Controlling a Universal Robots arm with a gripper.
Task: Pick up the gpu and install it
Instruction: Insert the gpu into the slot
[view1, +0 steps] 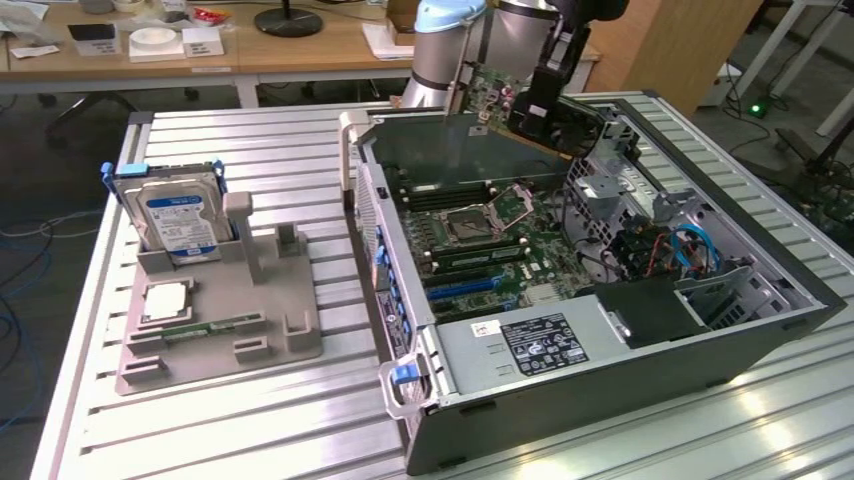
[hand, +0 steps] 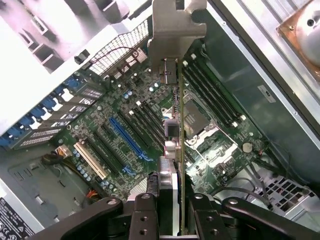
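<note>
The pincer (hand: 170, 212) is pinching the gpu (hand: 173, 145) across its two flat faces. The card hangs on edge with its silver bracket (hand: 176, 25) at the end away from the fingers, probably so that the contact edge points down at the motherboard (view1: 497, 235) and can meet a slot squarely. The card is in the air above the open computer case (view1: 627, 370), near the tabletop's (view1: 267, 420) far edge (as the exterior view sees it), and appears to touch nothing below. The case lies on its side with the lid off, which leaves the long blue slot (hand: 127, 136) reachable from above. Toward the tabletop's edge at the exterior view's left, a hard drive (view1: 174, 215) stands upright in a grey holder (view1: 227, 335), well apart from the work.
</note>
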